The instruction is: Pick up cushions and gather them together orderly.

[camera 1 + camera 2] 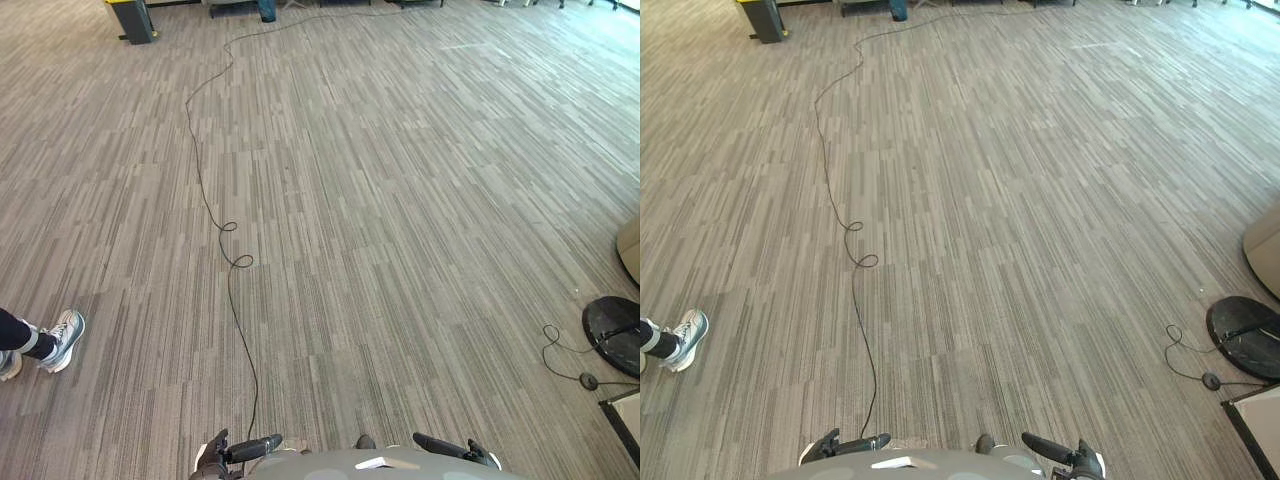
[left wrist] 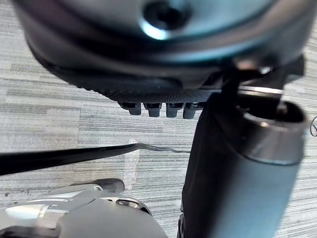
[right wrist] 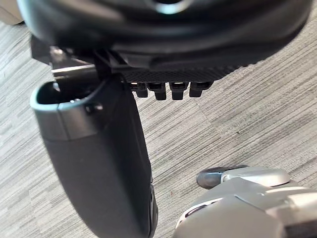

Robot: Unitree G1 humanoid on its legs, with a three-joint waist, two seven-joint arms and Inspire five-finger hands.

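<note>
At the right edge of the carpet lies part of a beige, rounded thing (image 1: 1266,246); it may be a cushion, but most of it is cut off. My left hand (image 2: 163,96) hangs over bare carpet, its fingers straight and its thumb (image 2: 233,178) apart from them, holding nothing. The right hand (image 3: 168,74) hangs the same way, thumb (image 3: 99,168) clear of relaxed fingers, with nothing in it. Both hands are low by my sides, far from the beige thing.
A person's grey shoe (image 1: 62,340) stands at the left edge. A black round base (image 1: 612,335) with a thin cord lies at the right, a white-topped corner (image 1: 625,415) just below it. A yellow and black stand (image 1: 132,18) is far back left.
</note>
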